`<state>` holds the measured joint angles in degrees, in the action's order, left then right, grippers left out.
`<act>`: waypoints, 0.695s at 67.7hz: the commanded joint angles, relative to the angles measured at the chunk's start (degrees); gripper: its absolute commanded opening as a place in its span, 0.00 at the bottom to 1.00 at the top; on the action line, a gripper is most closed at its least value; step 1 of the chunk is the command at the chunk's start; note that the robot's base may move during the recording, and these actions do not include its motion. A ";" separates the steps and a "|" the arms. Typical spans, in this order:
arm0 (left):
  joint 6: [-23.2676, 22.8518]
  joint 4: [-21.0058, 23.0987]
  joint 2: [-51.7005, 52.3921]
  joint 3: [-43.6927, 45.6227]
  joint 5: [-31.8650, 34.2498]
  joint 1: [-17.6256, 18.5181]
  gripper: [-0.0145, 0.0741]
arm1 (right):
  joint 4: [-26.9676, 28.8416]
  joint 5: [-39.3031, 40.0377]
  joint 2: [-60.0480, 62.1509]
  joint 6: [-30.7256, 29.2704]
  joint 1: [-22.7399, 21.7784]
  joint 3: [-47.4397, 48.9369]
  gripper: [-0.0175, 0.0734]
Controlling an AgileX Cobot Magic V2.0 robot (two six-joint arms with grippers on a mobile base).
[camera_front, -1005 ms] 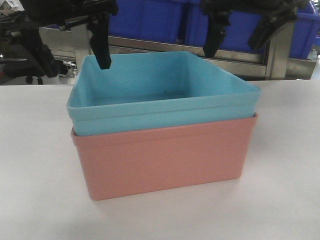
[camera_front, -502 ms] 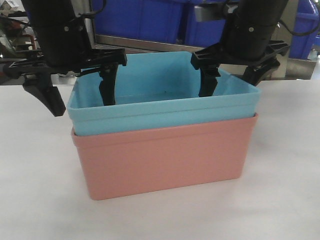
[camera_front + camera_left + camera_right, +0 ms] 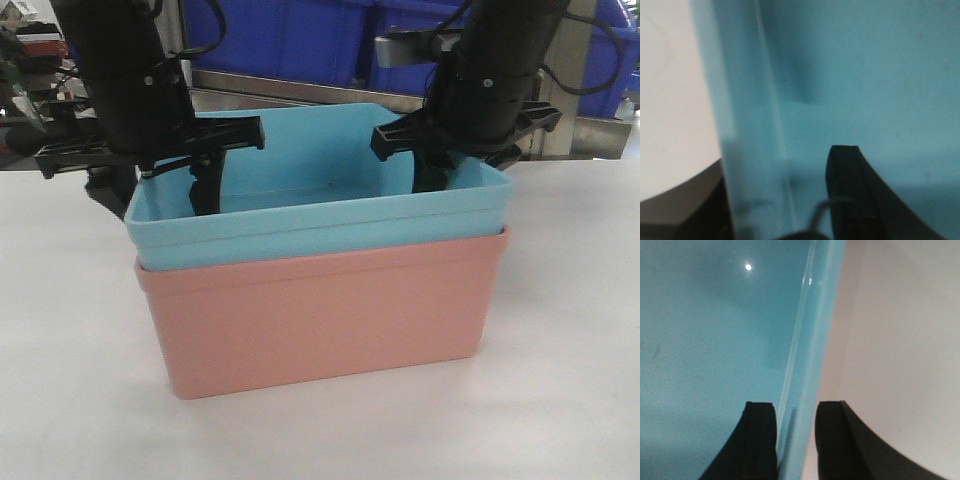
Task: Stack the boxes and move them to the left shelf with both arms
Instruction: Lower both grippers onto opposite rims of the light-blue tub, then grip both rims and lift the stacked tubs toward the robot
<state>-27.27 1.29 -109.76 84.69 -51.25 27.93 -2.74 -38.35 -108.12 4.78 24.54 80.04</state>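
The light blue box [image 3: 320, 215] sits nested inside the salmon pink box [image 3: 320, 310] on the white table [image 3: 70, 350]. My left gripper [image 3: 157, 203] is closing and straddles the blue box's left wall, one finger inside and one outside. In the left wrist view [image 3: 777, 165] a gap shows between the wall and the inner finger [image 3: 850, 190]. My right gripper [image 3: 465, 175] straddles the right wall. In the right wrist view [image 3: 795, 405] its fingers are closing on the blue rim [image 3: 810, 340]. The roller shelf is out of view.
Big dark blue crates [image 3: 290, 40] stand on a steel frame [image 3: 300, 90] behind the table. Dark equipment [image 3: 30, 60] sits at the far left. A steel post [image 3: 565, 90] stands at the back right.
Both grippers came down from above the boxes onto the blue box's side walls. The right fingers began closing on the rim. The stack shifted slightly left.
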 commanded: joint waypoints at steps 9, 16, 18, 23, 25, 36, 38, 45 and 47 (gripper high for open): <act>0.71 -0.87 2.48 1.38 0.33 0.17 0.16 | -1.39 1.48 3.06 0.26 -0.36 1.89 0.23; 0.71 -2.09 2.48 1.38 0.33 0.17 0.16 | -1.04 0.78 3.14 1.15 -0.36 1.89 0.23; 0.71 -2.46 2.48 1.38 0.17 0.28 0.16 | -1.04 0.48 3.13 1.91 -0.36 1.89 0.23; 0.71 -3.34 2.83 1.38 -0.59 0.68 0.16 | -1.04 -0.27 3.42 3.09 -0.36 1.89 0.23; 0.71 -4.02 3.12 1.38 -1.06 1.07 0.16 | -0.90 -0.77 3.67 3.53 -0.36 1.89 0.23; 0.71 -7.94 5.38 1.38 -2.12 3.57 0.16 | 0.37 -1.63 5.81 3.99 -0.36 1.75 0.23; 0.71 -8.06 5.78 1.38 -2.12 4.01 0.16 | 0.42 -1.45 6.24 4.06 -0.36 1.69 0.23; 0.71 -7.95 7.02 1.38 -2.47 5.02 0.16 | 0.42 -2.05 8.25 4.06 -0.36 1.62 0.23; 0.71 -7.86 7.31 1.38 -2.63 5.14 0.16 | 0.42 -2.49 9.01 4.06 -0.36 1.62 0.23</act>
<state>-27.12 -5.52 -107.84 84.49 -53.72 31.74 -1.53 -44.28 -104.92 7.14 24.58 79.79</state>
